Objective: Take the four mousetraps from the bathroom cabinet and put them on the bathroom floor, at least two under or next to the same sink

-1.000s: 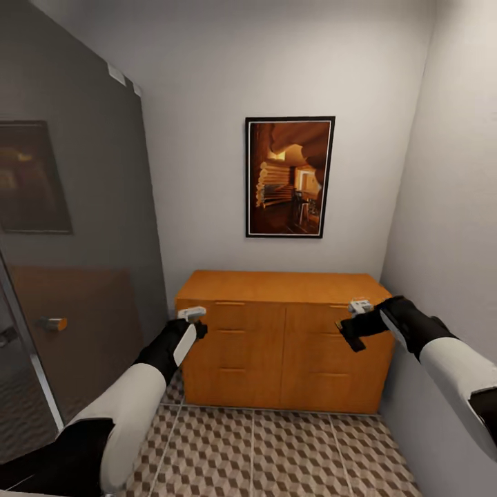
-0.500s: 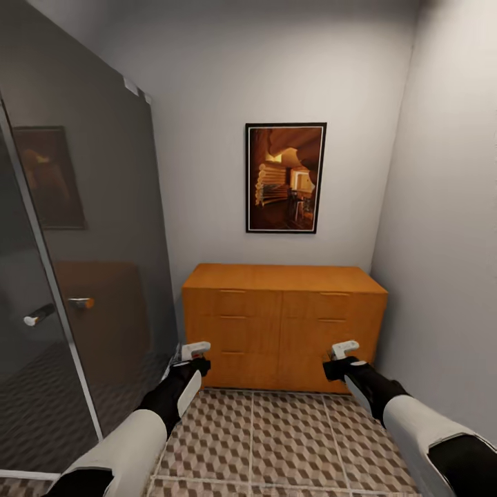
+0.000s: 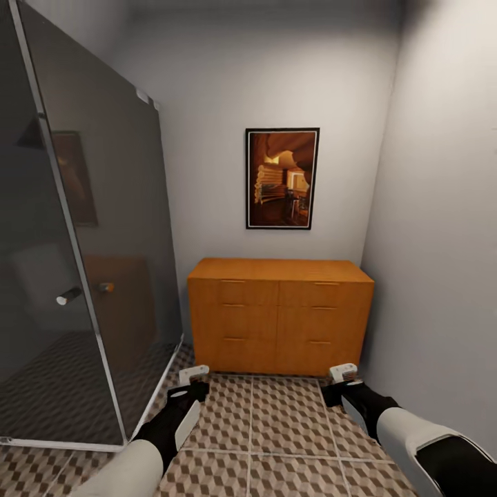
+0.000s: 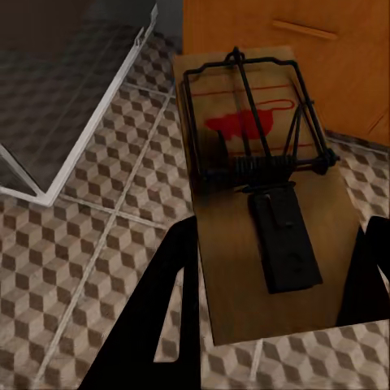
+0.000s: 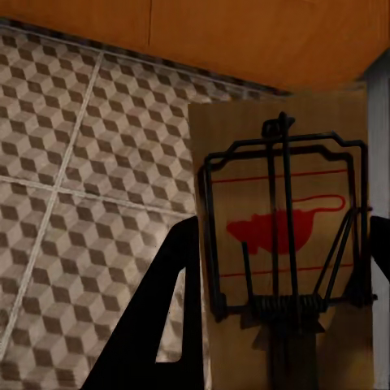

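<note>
Head view is showing a glass shower screen (image 3: 83,276) at the left, then the left gripper (image 3: 194,381) hanging low over the bathroom floor (image 3: 276,428), clamping one mousetrap (image 4: 260,195) between its fingers. That trap's long axis is running along the fingers, wire bail pointing toward the cabinet (image 3: 279,314). Farther right, the right gripper (image 3: 343,378) is gripping a second mousetrap (image 5: 284,244), lying likewise, bail toward the cabinet's base.

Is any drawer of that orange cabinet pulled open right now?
No, in the head view every drawer front of the cabinet sits flush and closed, with nothing sticking out.
</note>
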### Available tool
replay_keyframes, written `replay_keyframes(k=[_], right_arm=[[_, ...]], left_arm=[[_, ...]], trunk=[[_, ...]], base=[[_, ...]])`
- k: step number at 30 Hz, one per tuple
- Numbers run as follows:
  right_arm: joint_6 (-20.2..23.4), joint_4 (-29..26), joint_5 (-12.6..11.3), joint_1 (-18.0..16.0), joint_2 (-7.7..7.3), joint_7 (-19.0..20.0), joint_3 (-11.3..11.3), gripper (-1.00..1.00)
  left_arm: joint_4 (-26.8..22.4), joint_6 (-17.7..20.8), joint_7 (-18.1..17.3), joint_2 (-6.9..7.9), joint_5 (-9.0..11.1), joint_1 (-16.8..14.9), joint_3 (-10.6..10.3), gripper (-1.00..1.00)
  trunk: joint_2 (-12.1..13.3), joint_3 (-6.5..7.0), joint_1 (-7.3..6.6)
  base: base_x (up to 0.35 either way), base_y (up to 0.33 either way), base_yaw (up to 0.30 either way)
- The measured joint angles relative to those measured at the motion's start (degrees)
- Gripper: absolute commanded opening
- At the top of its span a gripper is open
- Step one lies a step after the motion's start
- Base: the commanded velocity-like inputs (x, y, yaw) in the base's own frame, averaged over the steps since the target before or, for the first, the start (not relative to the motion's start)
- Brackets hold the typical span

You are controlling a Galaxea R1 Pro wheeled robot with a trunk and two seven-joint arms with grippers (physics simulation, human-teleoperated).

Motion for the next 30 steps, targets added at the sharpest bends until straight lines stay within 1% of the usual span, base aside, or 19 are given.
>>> replay_keyframes(k=[3, 8, 13, 14, 15, 16, 17, 20, 21, 22, 23, 24, 25, 26, 27, 29, 30], right_arm=[[0.06, 0.73, 0.05, 0.00, 0.02, -0.05, 0.01, -1.00], [-0.19, 2.29, 0.03, -0.01, -0.01, 0.05, -0.01, -1.00], [0.04, 2.67, 0.04, -0.01, 0.10, 0.02, 0.00, -1.00], [0.09, 2.95, 0.02, -0.01, 0.13, 0.02, 0.00, -1.00], [-0.02, 3.72, 0.05, -0.01, 0.35, 0.00, -0.01, -1.00], [-0.01, 4.52, 0.09, 0.00, 0.76, -0.08, -0.03, -1.00], [0.00, 4.73, 0.10, 0.00, 0.97, -0.12, -0.02, -1.00], [0.03, 5.55, 0.09, 0.03, 2.53, -0.44, -0.03, -1.00], [0.04, 5.75, 0.12, 0.03, 2.73, -0.49, -0.02, -1.00], [0.05, 6.20, 0.14, 0.04, 3.06, -0.59, -0.03, -1.00], [0.09, 6.70, 0.16, 0.06, 3.80, -0.69, -0.06, -1.00], [0.08, 6.79, 0.17, 0.06, 4.02, -0.71, -0.03, -1.00], [0.08, 6.90, 0.18, 0.06, 4.33, -0.73, -0.03, -1.00], [0.08, 6.99, 0.18, 0.06, 4.55, -0.73, -0.03, -1.00], [0.08, 7.02, 0.19, 0.06, 4.63, -0.69, -0.02, -1.00], [0.12, 7.12, 0.19, 0.06, 4.82, -0.57, -0.02, -1.00], [0.12, 7.15, 0.19, 0.06, 4.89, -0.54, -0.01, -1.00]], left_arm=[[0.17, -0.22, 0.02, 0.00, 0.02, 0.19, -0.03, -1.00], [0.34, -2.47, -0.34, 0.01, 0.19, 0.28, -0.01, -1.00], [1.56, -3.29, -0.53, 0.01, 0.57, 0.31, 0.08, -1.00], [2.44, -3.63, -0.53, 0.01, 0.97, 0.40, 0.12, -1.00], [4.26, -4.98, -0.50, 0.01, 1.76, 0.75, 0.16, -1.00], [6.33, -7.50, -0.47, 0.01, 2.58, 1.37, 0.18, -1.00], [7.02, -8.43, -0.48, 0.00, 2.72, 1.57, 0.14, -1.00], [11.54, -12.56, -0.52, 0.00, 3.99, 2.15, 0.24, -1.00], [12.52, -13.04, -0.54, 0.05, 4.20, 2.19, 0.22, -1.00], [14.49, -14.02, -0.57, 0.18, 4.73, 2.25, 0.29, -1.00], [18.37, -16.72, -0.63, 0.84, 5.75, 2.31, 0.53, -1.00], [19.47, -17.71, -0.67, 1.11, 5.85, 2.30, 0.33, -1.00], [21.16, -19.78, -0.69, 1.72, 6.21, 2.40, 0.40, -1.00], [22.29, -21.83, -0.74, 2.47, 6.49, 2.69, 0.42, -1.00], [22.70, -22.75, -0.77, 2.91, 6.58, 2.99, 0.36, -1.00], [23.63, -25.01, -0.97, 4.36, 7.05, 4.63, 0.49, -1.00], [23.86, -25.58, -1.36, 4.77, 7.30, 5.23, 0.40, -1.00]], trunk=[[0.00, 0.00, 0.00], [0.00, 0.00, 0.00], [0.00, 0.00, -0.03], [0.00, 0.00, -0.03], [0.00, -0.01, -0.03], [0.00, -0.01, -0.04], [-0.01, 0.00, -0.04], [0.00, -0.01, -0.04], [0.00, 0.00, -0.04], [0.00, -0.01, -0.04], [0.00, -0.01, -0.04], [0.00, 0.00, -0.04], [0.00, 0.00, -0.04], [0.00, 0.00, -0.04], [0.00, 0.00, -0.04], [0.00, -0.01, -0.04], [-0.01, 0.00, -0.04]], base=[[-0.350, 0.000, 0.010], [-0.337, -0.021, 0.179], [-0.109, -0.023, 0.277], [-0.022, -0.005, 0.294], [-0.011, -0.002, 0.296], [-0.007, -0.002, 0.297], [-0.006, -0.001, 0.297], [-0.003, -0.001, 0.298], [-0.001, 0.000, 0.298], [0.000, 0.000, 0.298], [0.000, 0.000, 0.298], [0.000, 0.000, 0.298], [0.000, 0.000, 0.278], [0.000, 0.000, 0.243], [0.000, 0.000, 0.155], [0.000, 0.000, 0.081], [0.000, 0.000, 0.051]])
